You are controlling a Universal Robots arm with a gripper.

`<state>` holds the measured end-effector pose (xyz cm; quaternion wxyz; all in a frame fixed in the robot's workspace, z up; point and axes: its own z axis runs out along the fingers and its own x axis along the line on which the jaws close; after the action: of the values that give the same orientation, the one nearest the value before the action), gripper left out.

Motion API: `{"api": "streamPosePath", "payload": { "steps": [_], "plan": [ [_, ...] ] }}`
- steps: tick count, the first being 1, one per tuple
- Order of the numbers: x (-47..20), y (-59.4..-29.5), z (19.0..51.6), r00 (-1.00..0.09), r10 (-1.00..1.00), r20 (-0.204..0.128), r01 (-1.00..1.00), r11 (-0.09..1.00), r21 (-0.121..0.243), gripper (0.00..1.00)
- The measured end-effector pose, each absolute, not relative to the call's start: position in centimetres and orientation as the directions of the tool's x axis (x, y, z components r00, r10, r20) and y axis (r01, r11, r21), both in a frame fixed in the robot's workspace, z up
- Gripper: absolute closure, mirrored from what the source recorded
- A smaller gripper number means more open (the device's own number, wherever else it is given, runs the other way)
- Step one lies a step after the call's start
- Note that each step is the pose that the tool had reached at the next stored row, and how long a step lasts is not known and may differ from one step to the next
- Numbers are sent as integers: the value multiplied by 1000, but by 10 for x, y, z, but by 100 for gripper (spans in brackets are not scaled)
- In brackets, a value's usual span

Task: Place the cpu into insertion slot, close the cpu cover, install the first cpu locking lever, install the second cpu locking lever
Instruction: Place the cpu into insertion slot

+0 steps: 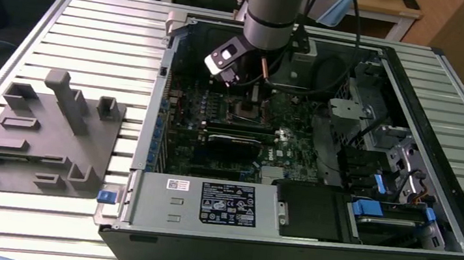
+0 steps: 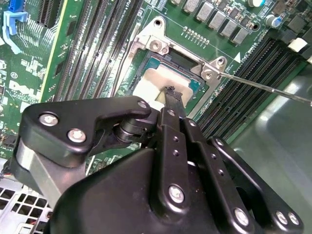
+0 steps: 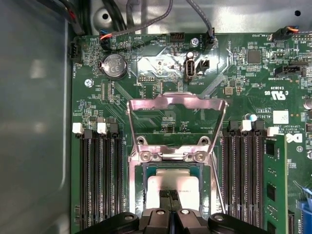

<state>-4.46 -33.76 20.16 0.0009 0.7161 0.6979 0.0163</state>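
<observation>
Bearing on the dull silver-grey square cpu (image 3: pixel 157 185) seated in the metal-rimmed square insertion slot (image 3: pixel 135 195), the black gripper (image 3: pixel 169 196) has its jaws pressed together; the thin silvery framed cpu cover (image 3: pixel 176 98) stands raised open.

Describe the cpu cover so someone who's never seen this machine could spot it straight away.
Inside the open computer case, find the square insertion slot between two banks of black memory slots. The cpu cover is swung open at its edge: a thin silvery frame, unlike anything nearby, with green board showing through its window.

cpu (image 3: pixel 161 186) in insertion slot (image 3: pixel 136 190) | cpu cover (image 3: pixel 178 100) raised beside slot | memory slots (image 3: pixel 100 180) flanking slot | tool (image 3: pixel 171 194) over cpu
</observation>
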Motion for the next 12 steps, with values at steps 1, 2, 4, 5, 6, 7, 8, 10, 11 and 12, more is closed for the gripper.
{"api": "streamPosePath", "payload": {
  "steps": [1,2,4,5,6,7,8,10,11,12],
  "plan": [
    [-45,-338,201,25,999,22,999,-26,24,90],
    [-45,-338,200,26,999,22,999,-26,24,90],
    [-45,-338,199,26,999,21,999,-26,23,90],
    [-45,-338,199,25,999,21,999,-26,23,90],
    [-45,-338,199,26,999,21,999,-26,23,90],
    [-45,-338,199,26,999,21,999,-26,24,90],
    [-45,-338,199,26,999,22,999,-26,24,90],
    [-45,-338,199,26,999,22,999,-26,24,90],
    [-45,-338,198,25,999,22,999,-26,24,90],
    [-45,-338,198,26,999,21,999,-26,24,90]
  ]
}}
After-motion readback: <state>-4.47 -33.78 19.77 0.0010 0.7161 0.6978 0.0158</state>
